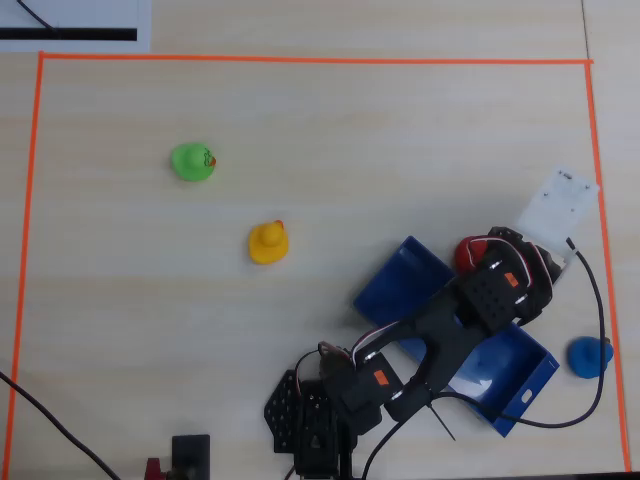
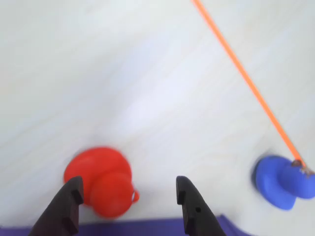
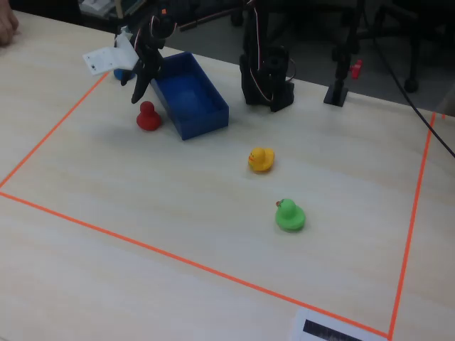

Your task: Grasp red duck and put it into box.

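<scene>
The red duck (image 2: 101,182) stands on the table just outside the blue box's (image 2: 147,228) long wall. In the wrist view it lies between my gripper's (image 2: 128,199) open fingers, close to the left finger (image 2: 69,204). In the fixed view the gripper (image 3: 139,91) hangs a little above the duck (image 3: 148,117), beside the box (image 3: 202,119). In the overhead view the gripper (image 1: 485,250) partly covers the duck (image 1: 467,256), and the arm crosses the box (image 1: 400,275).
A blue duck (image 2: 283,181) sits by the orange tape line (image 2: 246,81), also seen in the overhead view (image 1: 590,357). A yellow duck (image 1: 268,242) and a green duck (image 1: 192,161) stand further off. The arm's base (image 3: 266,78) is behind the box.
</scene>
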{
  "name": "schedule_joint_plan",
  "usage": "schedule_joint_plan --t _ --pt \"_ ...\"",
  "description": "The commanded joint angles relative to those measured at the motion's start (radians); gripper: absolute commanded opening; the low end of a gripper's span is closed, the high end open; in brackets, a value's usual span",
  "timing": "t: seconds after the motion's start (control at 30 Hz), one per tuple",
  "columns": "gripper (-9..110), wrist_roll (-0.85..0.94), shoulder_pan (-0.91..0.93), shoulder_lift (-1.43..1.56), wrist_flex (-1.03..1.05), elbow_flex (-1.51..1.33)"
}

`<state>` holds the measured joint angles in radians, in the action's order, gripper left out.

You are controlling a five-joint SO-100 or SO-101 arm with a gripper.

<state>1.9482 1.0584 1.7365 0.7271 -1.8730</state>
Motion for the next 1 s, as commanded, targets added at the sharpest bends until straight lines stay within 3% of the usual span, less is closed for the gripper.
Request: schedule_joint_plan --t 0.0,0.53,0.97 --pt "25 0.017 -0.014 0.078 0.057 -0.009" --pt "26 0.06 -0.057 0.12 0.255 -0.023" --pt "25 0.052 -0.048 0.028 0.158 -0.08"
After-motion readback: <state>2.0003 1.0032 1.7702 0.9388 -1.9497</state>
